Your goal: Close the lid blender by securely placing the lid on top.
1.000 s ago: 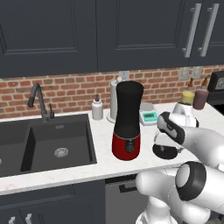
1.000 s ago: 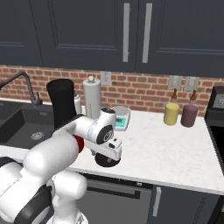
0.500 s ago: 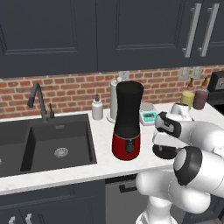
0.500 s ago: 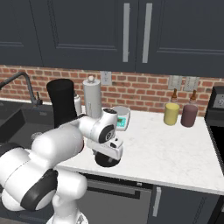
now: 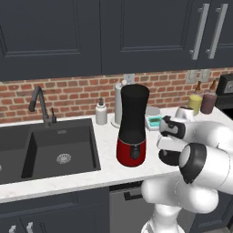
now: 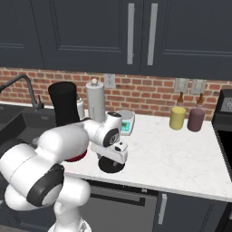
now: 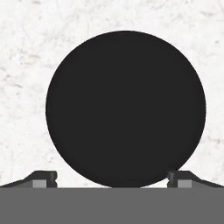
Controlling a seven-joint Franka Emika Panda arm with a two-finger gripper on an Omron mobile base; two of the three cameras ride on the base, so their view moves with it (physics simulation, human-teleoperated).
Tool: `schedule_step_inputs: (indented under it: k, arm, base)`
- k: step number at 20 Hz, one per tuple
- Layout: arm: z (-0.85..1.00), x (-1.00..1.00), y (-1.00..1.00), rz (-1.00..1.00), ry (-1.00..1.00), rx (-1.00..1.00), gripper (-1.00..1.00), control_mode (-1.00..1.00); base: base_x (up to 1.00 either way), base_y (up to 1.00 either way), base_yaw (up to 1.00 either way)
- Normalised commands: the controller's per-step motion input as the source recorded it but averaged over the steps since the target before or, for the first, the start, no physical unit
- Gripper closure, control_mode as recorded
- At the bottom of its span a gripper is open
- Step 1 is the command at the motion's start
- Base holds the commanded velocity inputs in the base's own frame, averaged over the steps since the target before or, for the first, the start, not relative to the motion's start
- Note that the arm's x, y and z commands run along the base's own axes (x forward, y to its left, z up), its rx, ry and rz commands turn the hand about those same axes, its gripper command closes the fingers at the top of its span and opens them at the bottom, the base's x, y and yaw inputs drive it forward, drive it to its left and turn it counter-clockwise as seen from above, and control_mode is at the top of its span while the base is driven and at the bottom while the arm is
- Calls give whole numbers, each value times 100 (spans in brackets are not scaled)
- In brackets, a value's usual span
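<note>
One scene: a kitchen counter [image 6: 181, 154] of pale marbled stone, backed by a red brick wall under dark cabinets.
Lid: the lid [image 7: 126, 109] lies flat on the counter as a plain black disc; in the right base view it [image 6: 110, 166] sits near the counter's front edge, partly under the hand, and in the left base view it [image 5: 168, 157] shows as a dark shape beside the arm.
Blender: the blender [image 5: 132, 125] stands upright on its red base, its black jar open at the top, left of the lid and apart from it; in the right base view the jar [image 6: 64, 104] rises behind the arm, with the base mostly hidden.
Gripper: the gripper [image 7: 112, 179] points straight down over the lid with its jaws spread wide; the two fingertips [image 7: 43, 178] stand one on each side of the disc's near edge, pinching nothing. Whether they touch the counter cannot be told.
Hand in base views: the hand [image 6: 111, 152] hangs low over the lid, close above it.
Sink: a dark sink [image 5: 50, 150] with a black tap [image 5: 40, 105] lies left of the blender.
Behind the blender: a white paper roll [image 6: 94, 100] and a small soap bottle [image 5: 101, 113] stand near the wall.
Right of the blender: a small white device [image 6: 125, 122] with a teal face sits near the wall.
Far right: a yellow jar [image 6: 177, 118] and a dark maroon jar [image 6: 196, 119] stand side by side, each with a brown top.
</note>
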Motion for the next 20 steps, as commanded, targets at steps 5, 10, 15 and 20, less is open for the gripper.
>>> schedule_step_inputs:
  k: [5,10,15,20]
  arm:
    - [-18,15,0,0,0,0,-100,-100]
    - [-20,6,0,0,0,0,-100,-100]
    - [-19,10,0,0,0,0,-100,-100]
    - [-19,19,-3,0,0,0,-100,-100]
  base:
    - [0,0,0]
    - [0,0,0]
    - [0,0,0]
    - [0,0,0]
